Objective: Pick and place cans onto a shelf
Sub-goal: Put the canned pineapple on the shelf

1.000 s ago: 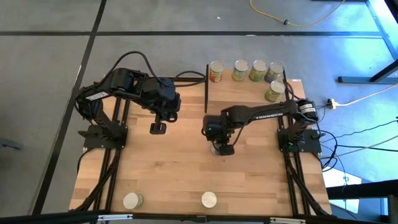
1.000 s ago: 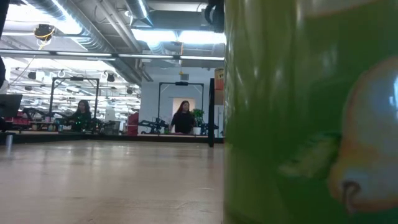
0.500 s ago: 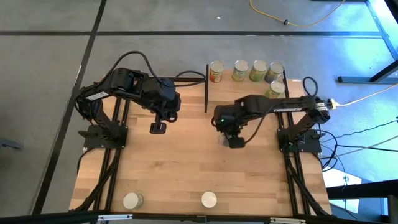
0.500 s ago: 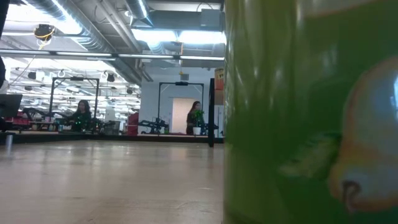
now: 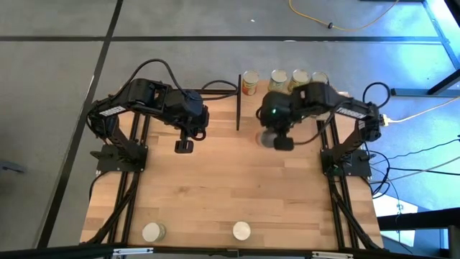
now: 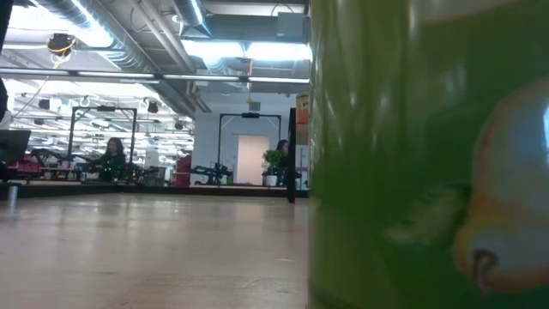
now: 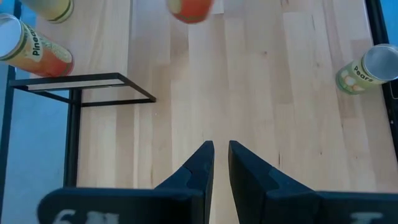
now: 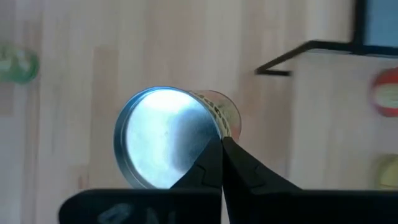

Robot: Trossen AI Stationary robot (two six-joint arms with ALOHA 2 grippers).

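Our right gripper [image 5: 283,142] hangs just in front of the shelf [image 5: 287,108] at the far right of the table [image 5: 215,187], fingers pressed together. In the right wrist view a can [image 8: 165,137] with a shiny round top sits right at the fingertips, but we can't tell whether it's pinched or just lying under them; from above it's a blurry pale spot [image 5: 266,137] beside the gripper.

Along the back of the shelf we see four cans [image 5: 277,80] standing upright in a row, with the right arm covering that end of the board.

Two more cans are at the near edge of the table, one [image 5: 152,232] towards the left and one [image 5: 241,231] near the middle, well apart from the shelf. The low view is mostly filled by a green label [image 6: 420,154].

Our left gripper [image 5: 183,147] waits over the left half of the table, fingers a bit apart with nothing between them.
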